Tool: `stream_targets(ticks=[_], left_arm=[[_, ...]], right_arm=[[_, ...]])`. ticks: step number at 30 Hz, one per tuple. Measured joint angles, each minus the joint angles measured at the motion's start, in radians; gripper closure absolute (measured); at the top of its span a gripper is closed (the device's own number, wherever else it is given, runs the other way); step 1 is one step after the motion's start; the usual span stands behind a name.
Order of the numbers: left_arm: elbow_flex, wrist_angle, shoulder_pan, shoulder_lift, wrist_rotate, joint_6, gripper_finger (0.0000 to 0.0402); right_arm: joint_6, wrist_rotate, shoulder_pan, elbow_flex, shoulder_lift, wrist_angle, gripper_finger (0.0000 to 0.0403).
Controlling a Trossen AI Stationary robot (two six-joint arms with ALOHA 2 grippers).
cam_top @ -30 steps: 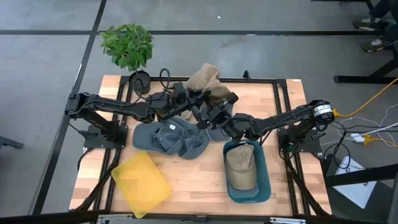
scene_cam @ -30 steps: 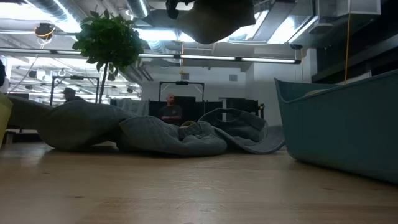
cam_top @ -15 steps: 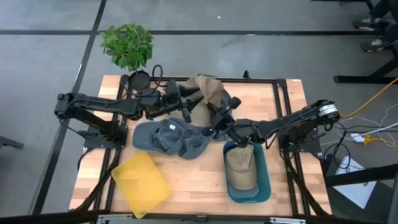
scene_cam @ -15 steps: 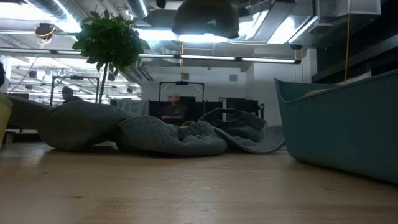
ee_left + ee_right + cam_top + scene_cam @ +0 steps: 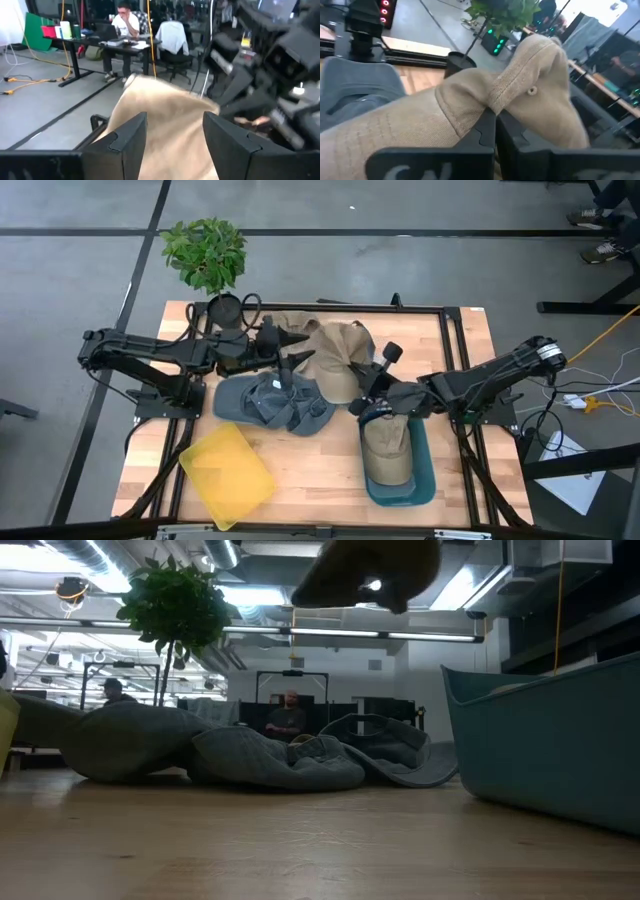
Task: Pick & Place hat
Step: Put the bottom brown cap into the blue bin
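Your left hand [image 5: 290, 360] reaches in from the left, raised above the table, fingers [image 5: 127, 137] spread apart. Your right hand [image 5: 366, 392] extends inward from the right, fingers [image 5: 487, 131] pressed together, clamping fabric.

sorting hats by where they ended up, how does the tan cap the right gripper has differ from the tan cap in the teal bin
The held tan cap hangs in the air, pinched by the shut right gripper; the binned tan cap rests inside the teal bin. The held one is spread out beside the open left gripper, above the grey hats; the binned one sits compact between the walls. Both are the same tan cloth.
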Motion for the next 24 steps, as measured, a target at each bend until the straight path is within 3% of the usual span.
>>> stream_targets(ticks=[11, 24], left_arm=[[0.000, -0.124, -0.067, -0.003, -0.076, 0.008, 0.0213], [0.000, -0.132, -0.192, -0.003, -0.131, 0.000, 0.0219]], right_arm=[[0.286, 0.024, 0.160, 0.000, -0.098, -0.231, 0.0402], [0.679, 0.024, 0.348, 0.000, -0.135, -0.459, 0.0402]])
